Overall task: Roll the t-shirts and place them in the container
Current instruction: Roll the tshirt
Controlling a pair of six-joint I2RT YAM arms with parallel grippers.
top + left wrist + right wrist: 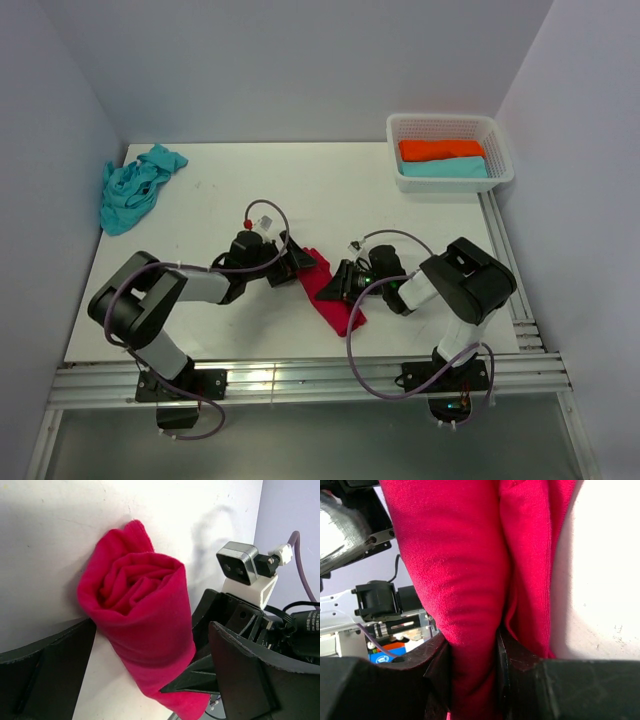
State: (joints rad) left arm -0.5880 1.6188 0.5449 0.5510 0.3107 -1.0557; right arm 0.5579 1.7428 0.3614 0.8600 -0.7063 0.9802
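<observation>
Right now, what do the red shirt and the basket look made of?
The red shirt looks like soft knit fabric, probably cotton, with a matte finish: a fine knit texture shows and it rolls in loose folds. The basket seems to be rigid white plastic, with walls moulded as an open lattice. Its sheen is too small to judge.

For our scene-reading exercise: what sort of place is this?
Probably a robotics lab test cell: a white table boxed in by plain walls, the left arm and right arm bolted at its near edge, and a basket.
</observation>
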